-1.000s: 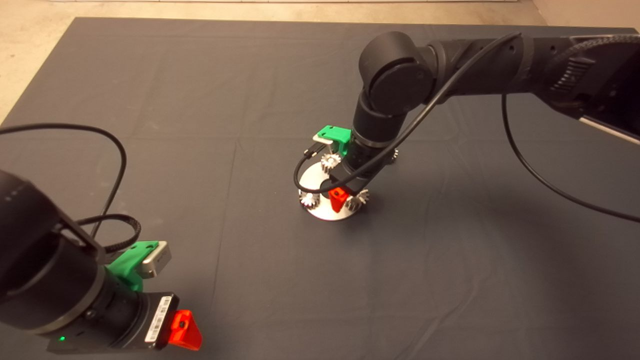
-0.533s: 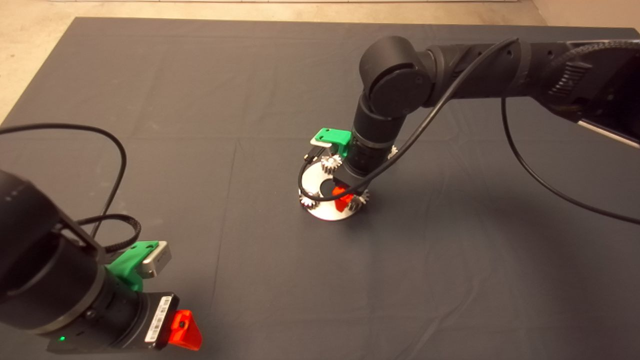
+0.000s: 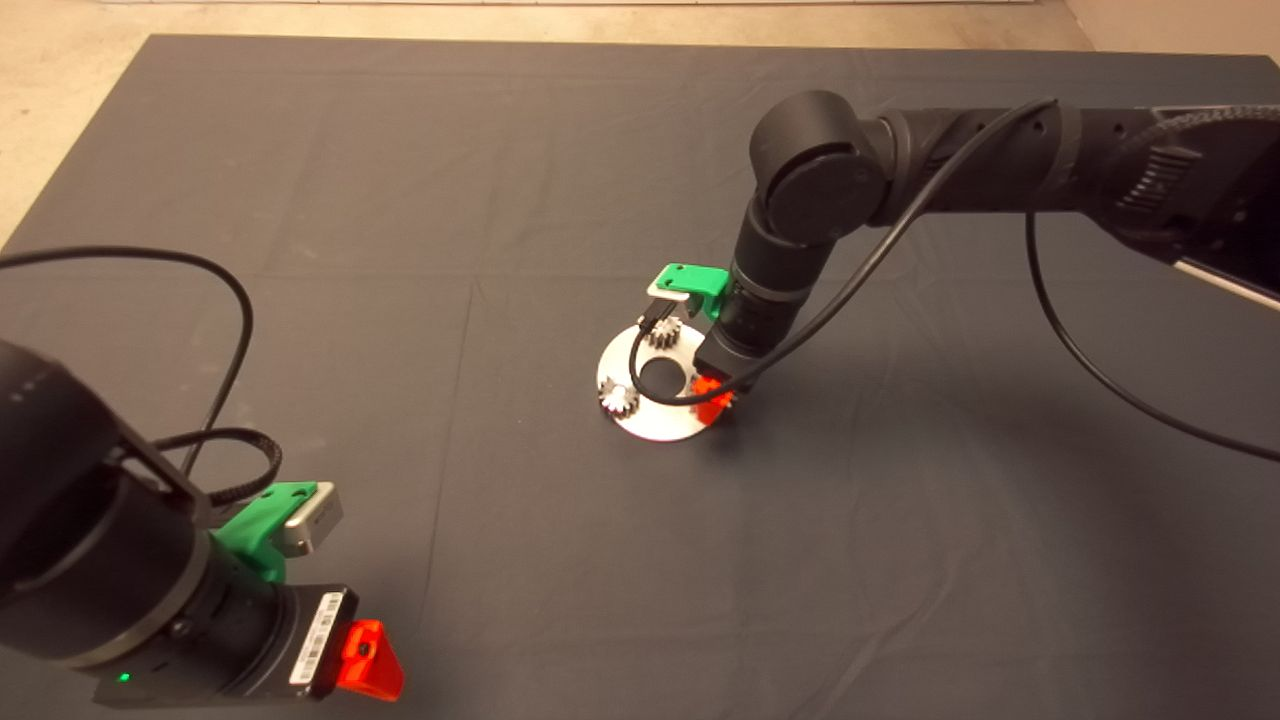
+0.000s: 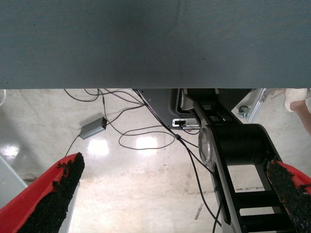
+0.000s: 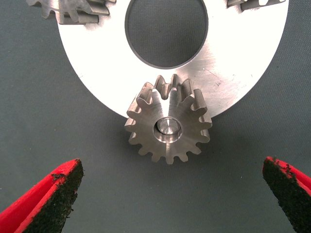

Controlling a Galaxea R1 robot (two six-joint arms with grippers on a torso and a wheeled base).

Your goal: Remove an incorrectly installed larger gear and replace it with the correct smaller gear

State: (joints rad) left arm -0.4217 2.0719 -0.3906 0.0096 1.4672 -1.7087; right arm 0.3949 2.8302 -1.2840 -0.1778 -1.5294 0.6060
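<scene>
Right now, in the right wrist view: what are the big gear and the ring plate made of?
Larger gear: looks like bare grey metal, likely steel, with machined flared teeth and a dull sheen. Ring plate: probably aluminium or steel, showing a brushed finish with fine scratches. The alloy can't be told.

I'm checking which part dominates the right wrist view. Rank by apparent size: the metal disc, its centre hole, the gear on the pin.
1. Metal disc, though cut off by the frame.
2. Gear on the pin and centre hole: these look alike; the gear sits nearer the camera, so I won't rank them.

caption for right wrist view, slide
Open right claw straddles the larger gear seated on a pin at the metal disc rim.
</scene>
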